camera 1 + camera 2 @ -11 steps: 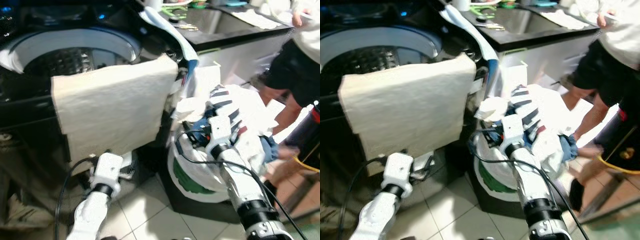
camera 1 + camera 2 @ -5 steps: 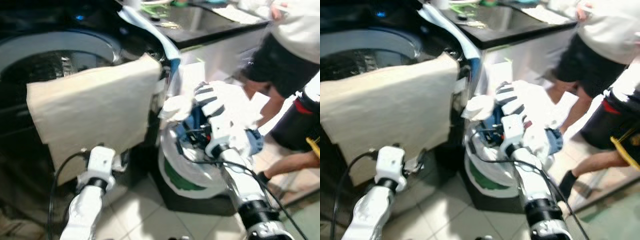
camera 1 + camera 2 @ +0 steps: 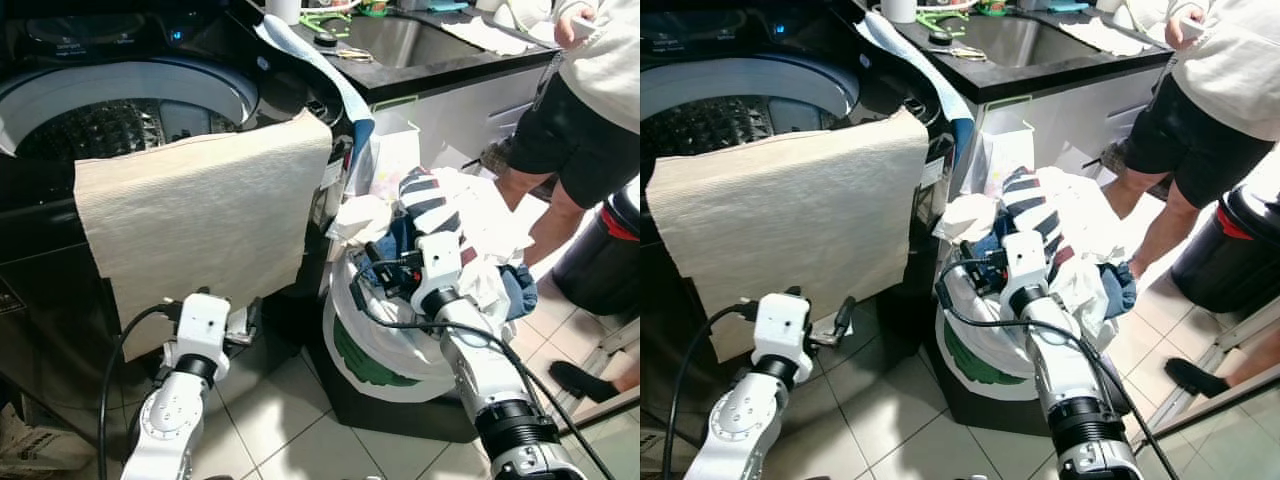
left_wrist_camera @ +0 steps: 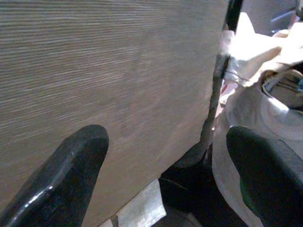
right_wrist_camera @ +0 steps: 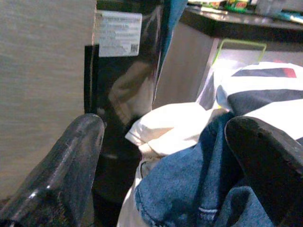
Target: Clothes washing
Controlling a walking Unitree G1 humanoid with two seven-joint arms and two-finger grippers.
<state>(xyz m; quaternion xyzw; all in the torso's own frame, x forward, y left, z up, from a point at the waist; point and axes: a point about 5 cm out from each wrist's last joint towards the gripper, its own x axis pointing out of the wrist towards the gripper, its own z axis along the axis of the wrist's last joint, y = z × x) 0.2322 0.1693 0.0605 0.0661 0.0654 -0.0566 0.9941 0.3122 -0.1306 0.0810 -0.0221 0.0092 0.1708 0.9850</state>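
A top-loading washing machine [image 3: 140, 110] stands with its drum uncovered. A beige towel [image 3: 200, 215] hangs over its front edge. Beside it a white laundry basket [image 3: 375, 355] is heaped with clothes: a striped garment [image 3: 428, 198], a white garment [image 5: 165, 125] and blue jeans [image 5: 189, 184]. My right gripper [image 5: 161, 161] is open just above the jeans, holding nothing. My left gripper [image 4: 165, 175] is open low in front of the towel's lower edge, apart from it.
A black counter with a sink [image 3: 420, 40] runs behind the basket. A person in black shorts [image 3: 585, 110] stands at the right, next to a dark bin [image 3: 600, 265]. A metal frame [image 3: 610, 360] stands at the lower right on the tiled floor [image 3: 290, 420].
The camera has swung and steadied. Both arms hold about the same places by the towel and the basket. The person at the right has shifted stance.
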